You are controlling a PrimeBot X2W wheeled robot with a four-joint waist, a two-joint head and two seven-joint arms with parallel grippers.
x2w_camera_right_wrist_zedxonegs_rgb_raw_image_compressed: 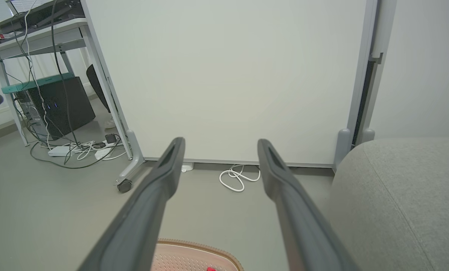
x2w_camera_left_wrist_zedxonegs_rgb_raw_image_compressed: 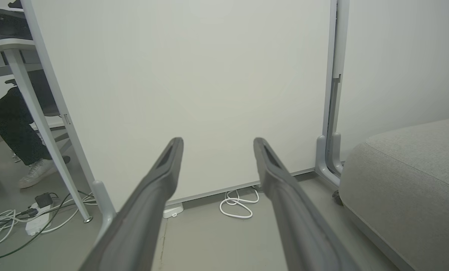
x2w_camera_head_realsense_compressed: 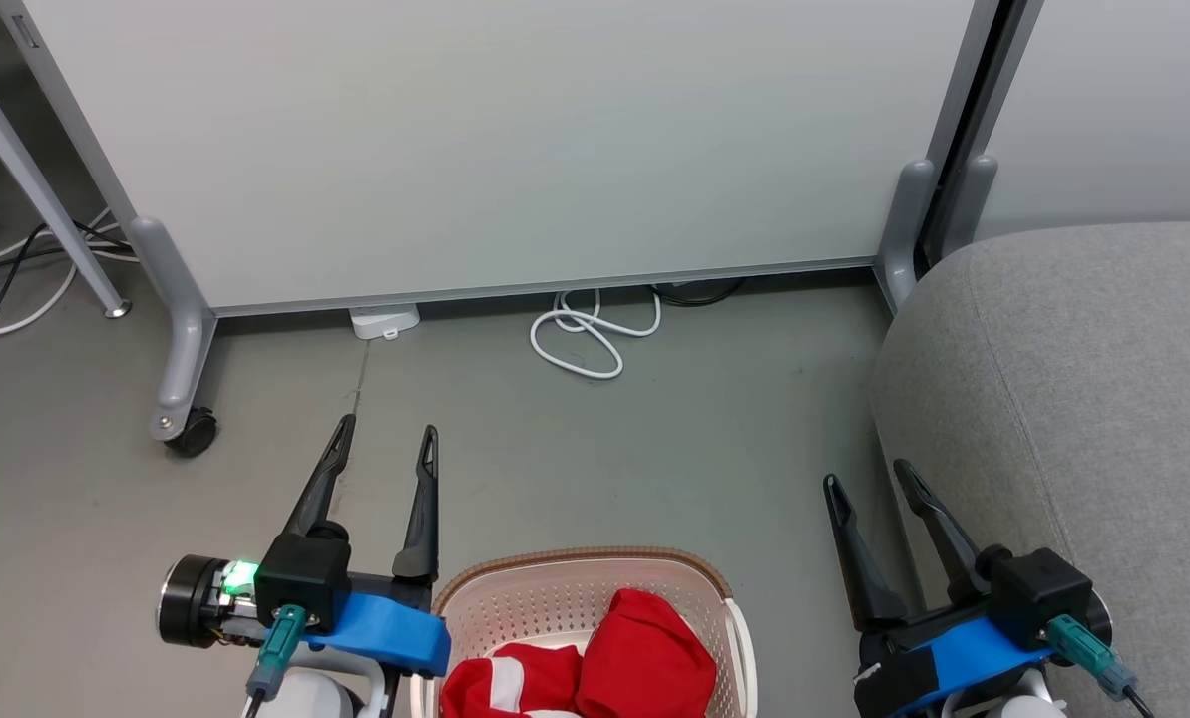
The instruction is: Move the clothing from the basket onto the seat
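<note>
Bottom centre: clothing in basket. Flanking it, left gripper and right gripper, spread apart, empty, ready to reach; seat at right.

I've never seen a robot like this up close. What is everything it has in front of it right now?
clothing: two pieces, red, one showing white stripes, heaped in the basket
basket: one, cream with brown rim, on the floor between the arms
seat: one, grey, on the right
partition panel: one, white, on grey wheeled feet, straight ahead
cable coil: one, white, on the floor at the panel's base
desk: one, pale, behind the panel on the left
computer box: one, black, under the desk
power strips: several, white, among cables under the desk
person's leg: dark trousers, white shoe, by the desk
left gripper: one, dark jaws open, left of the basket
right gripper: one, dark jaws open, beside the seat
</note>
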